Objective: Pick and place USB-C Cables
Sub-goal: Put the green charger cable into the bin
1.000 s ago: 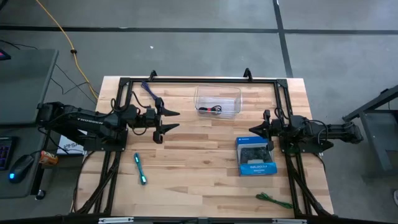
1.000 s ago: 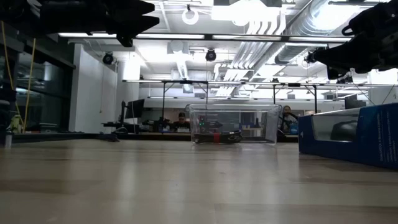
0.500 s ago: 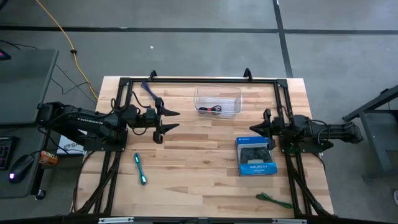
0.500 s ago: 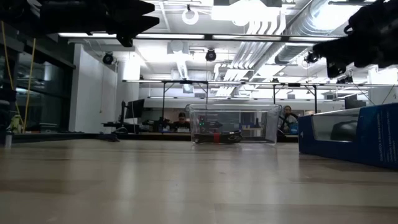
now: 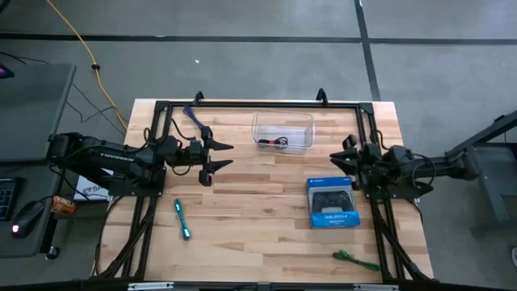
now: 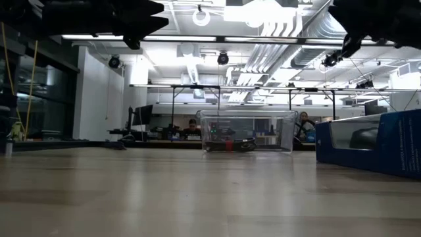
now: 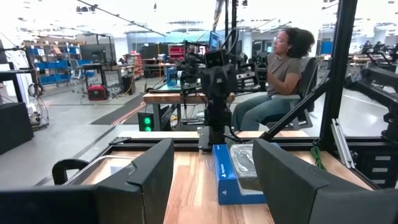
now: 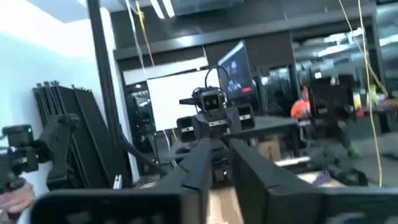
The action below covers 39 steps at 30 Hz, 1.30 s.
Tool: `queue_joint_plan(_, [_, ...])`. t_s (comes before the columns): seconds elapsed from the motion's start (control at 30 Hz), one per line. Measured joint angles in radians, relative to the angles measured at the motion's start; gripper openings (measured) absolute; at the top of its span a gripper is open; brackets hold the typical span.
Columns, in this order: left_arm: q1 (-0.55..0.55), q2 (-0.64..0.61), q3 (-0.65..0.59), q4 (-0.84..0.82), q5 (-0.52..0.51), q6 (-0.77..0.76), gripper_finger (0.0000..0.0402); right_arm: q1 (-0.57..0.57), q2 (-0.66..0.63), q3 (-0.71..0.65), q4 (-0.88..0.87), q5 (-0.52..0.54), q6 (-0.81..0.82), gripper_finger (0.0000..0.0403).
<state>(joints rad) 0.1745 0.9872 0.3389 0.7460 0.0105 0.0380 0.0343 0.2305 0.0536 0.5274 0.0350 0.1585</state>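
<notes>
We see the left gripper [image 5: 218,156] spread wide and empty above the worktop's [image 5: 250,218] left half, the right gripper [image 5: 343,154] nearly closed above its right side, beside the blue controller box [image 5: 331,204], the black red-banded cable [image 5: 273,143] in the clear plastic tub [image 5: 283,132], purple cable [image 5: 194,115] near the far-left corner, cyan cable [image 5: 182,219] towards the left edge, green cable [image 5: 355,259] near the near-right corner.
</notes>
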Motion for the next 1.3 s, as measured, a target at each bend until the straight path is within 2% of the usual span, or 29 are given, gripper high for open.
queue_joint_plan(0.1, [0.000,0.000,0.000,0.000,0.000,0.000,0.0199,0.031,0.121,0.073,-0.001,0.017,0.025,0.0114])
queue_joint_plan(0.2, [0.000,0.000,0.000,0.000,0.000,0.000,0.0199,0.074,0.253,0.192,-0.080,-0.002,0.025,0.0162])
queue_joint_plan(0.33, [0.000,0.000,0.000,-0.001,0.000,0.000,0.0199,0.140,0.411,0.421,-0.436,-0.010,0.046,0.0193])
queue_joint_plan(0.47, [0.000,0.000,0.000,-0.001,0.000,0.000,0.0199,0.220,0.575,0.633,-0.789,-0.027,0.262,0.0197])
queue_joint_plan(0.67, [0.000,0.000,0.000,0.000,0.000,0.000,0.0199,0.437,0.819,0.829,-1.039,-0.081,0.676,0.0197])
queue_joint_plan(0.9, [0.002,0.000,0.000,0.000,0.000,0.001,0.0199,0.717,1.073,0.992,-1.376,0.016,1.221,0.0197])
queue_joint_plan(1.07, [0.002,0.000,0.000,0.000,0.000,0.033,0.0199,0.852,1.226,1.044,-1.435,0.021,1.441,0.0197])
queue_joint_plan(1.3, [0.002,0.000,0.000,-0.004,0.000,0.044,0.0199,0.926,1.369,1.052,-1.417,-0.019,1.612,0.0197])
